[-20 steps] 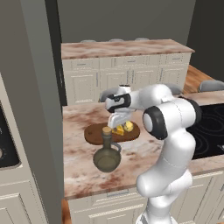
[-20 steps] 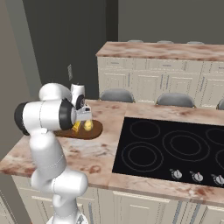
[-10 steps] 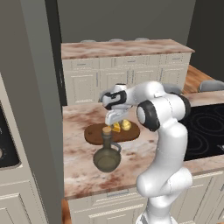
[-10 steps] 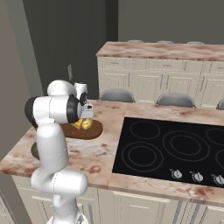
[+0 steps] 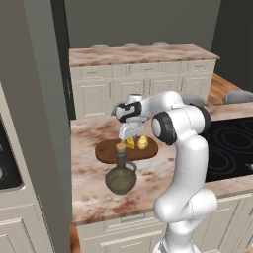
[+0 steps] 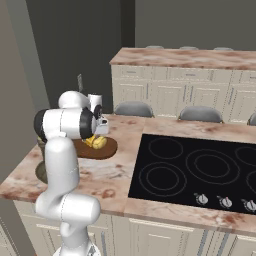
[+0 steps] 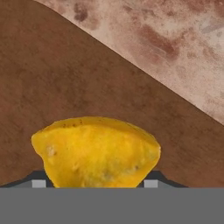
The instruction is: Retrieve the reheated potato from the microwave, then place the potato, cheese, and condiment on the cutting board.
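Note:
The dark-brown oval cutting board lies on the marble counter. My gripper hangs low over its middle, open around the orange-yellow cheese, which sits between the finger tips just at the board's surface. The pale-yellow potato rests on the board right beside it. In front of the board, on the counter, the olive-green condiment stands upright with its cork in. The microwave's dark panel shows at the left edge.
A black cooktop fills the counter to the right of the board. A tall grey wall panel stands close on the left. Behind are a second counter with cream cabinets and grey chair backs.
The gripper has moved back a little over the board with the cheese still between its fingers, and the arm's elbow has swung and straightened. The potato has shifted a little; bottle and board have stayed put.

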Robot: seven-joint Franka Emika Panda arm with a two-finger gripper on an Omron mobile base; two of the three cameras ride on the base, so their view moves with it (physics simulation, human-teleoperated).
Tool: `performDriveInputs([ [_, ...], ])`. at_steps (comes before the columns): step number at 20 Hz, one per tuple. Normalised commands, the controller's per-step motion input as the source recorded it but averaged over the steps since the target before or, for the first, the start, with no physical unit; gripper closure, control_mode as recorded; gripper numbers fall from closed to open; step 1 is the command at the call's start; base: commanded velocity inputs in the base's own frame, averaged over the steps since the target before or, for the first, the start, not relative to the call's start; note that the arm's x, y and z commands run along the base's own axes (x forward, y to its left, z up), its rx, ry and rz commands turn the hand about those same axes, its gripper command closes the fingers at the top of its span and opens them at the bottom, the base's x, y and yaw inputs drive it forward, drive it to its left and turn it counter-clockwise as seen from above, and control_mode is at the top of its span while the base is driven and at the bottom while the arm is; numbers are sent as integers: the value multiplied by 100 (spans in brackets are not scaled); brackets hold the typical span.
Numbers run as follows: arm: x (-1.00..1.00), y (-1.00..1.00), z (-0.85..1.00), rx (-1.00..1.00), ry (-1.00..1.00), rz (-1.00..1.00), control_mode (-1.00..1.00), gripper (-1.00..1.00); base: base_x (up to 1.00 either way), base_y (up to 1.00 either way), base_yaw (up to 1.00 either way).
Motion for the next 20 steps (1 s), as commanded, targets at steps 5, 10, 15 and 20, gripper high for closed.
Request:
performDriveInputs([
  [5, -4, -9, -19, -1, 0, 0, -100, 100, 0, 0, 0],
  [10, -1, -7, -20, -5, 0, 0, -100, 100, 0, 0, 0],
  [15, -12, -3, -19, -6, 1, 0, -100, -100, 0, 0, 0],
  [20, -11, -9, -7, -1, 0, -1, -100, -100, 0, 0, 0],
])
